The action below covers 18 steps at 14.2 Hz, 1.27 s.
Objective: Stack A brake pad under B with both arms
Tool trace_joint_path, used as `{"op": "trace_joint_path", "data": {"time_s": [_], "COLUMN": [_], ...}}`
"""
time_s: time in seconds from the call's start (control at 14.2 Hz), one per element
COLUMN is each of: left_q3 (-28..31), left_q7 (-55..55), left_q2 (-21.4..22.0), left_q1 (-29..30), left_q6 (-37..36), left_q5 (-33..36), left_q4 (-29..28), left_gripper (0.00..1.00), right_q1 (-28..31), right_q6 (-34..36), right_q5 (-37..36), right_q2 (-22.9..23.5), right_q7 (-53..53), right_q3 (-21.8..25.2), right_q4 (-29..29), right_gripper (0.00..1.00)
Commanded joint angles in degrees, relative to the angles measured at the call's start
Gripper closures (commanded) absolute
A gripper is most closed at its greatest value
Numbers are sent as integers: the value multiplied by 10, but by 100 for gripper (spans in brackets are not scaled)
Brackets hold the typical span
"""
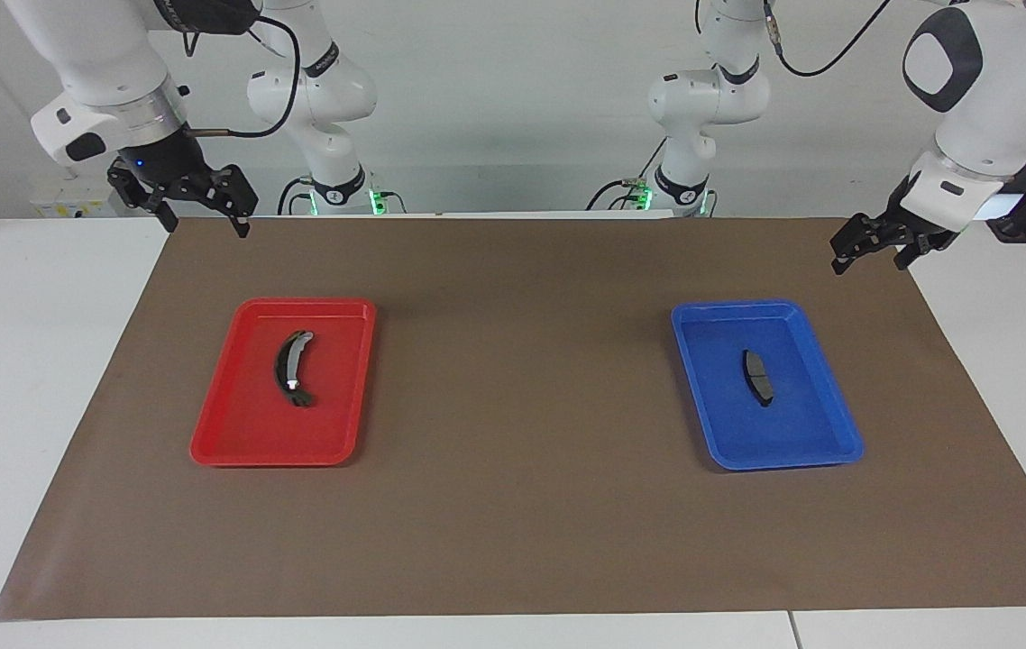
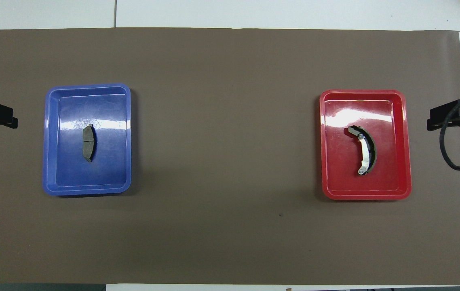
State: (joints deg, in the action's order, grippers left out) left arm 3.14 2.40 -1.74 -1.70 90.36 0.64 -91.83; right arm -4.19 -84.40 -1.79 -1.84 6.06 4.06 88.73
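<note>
Blue tray (image 1: 824, 433), toward your left arm's end, holds A brake pad (image 1: 757, 377); red tray (image 1: 233, 433) toward the other end holds B (image 1: 290, 368). Nothing is stacked yet. Left gripper (image 1: 869, 248) and right gripper (image 1: 197, 205) hang open and empty at the desk's robot-side corners.

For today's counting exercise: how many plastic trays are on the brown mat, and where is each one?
2. The red tray lies toward the right arm's end of the table, holding the long curved brake piece. The blue tray lies toward the left arm's end, holding the short dark pad. None appear hidden.
</note>
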Motion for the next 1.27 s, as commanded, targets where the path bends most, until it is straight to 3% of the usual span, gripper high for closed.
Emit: {"op": "trace_joint_path", "data": {"time_s": [0.0,1.2], "left_q3": [-1,-1], "left_q7": [7,8], "left_q2": [3,4], "left_q1": [5,5], "left_q6": [-1,-13], "left_q5": [-7,-7], "left_q4": [-2,-5], "left_gripper": [0,0], "right_q1": [0,1], "right_q6": [6,7], "right_q5": [-11,-10], "right_q2": [-1,-2], "right_q7": [-10,-10], "right_q3": [-3,-4], "right_q4": [-2,0], "right_gripper": [0,0]}}
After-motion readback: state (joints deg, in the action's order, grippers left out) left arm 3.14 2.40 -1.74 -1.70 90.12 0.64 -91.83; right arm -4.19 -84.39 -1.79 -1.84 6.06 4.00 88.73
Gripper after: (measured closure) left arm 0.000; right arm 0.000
